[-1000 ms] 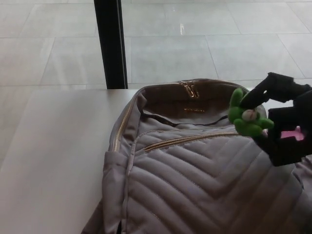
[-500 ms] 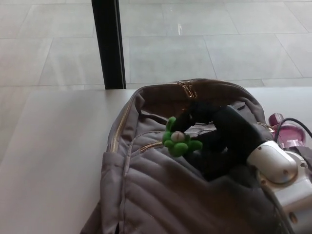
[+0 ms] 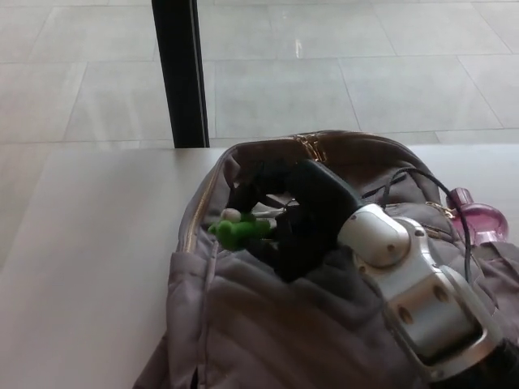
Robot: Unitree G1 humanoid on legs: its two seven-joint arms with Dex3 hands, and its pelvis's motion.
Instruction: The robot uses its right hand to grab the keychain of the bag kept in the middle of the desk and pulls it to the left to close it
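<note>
Currently: green plush keychain (image 3: pixel 238 230), likely soft and light (squashes, may slip), at the left front of the grey quilted backpack (image 3: pixel 259 324), mid-desk (image 3: pixel 89 267). Right robot hand (image 3: pixel 302 217) clamped around it; best held near the zip link.

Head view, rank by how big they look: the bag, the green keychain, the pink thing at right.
1. The bag, by far.
2-3. The pink thing and the green keychain look about alike; the pink thing is partly hidden, so unranked.
</note>
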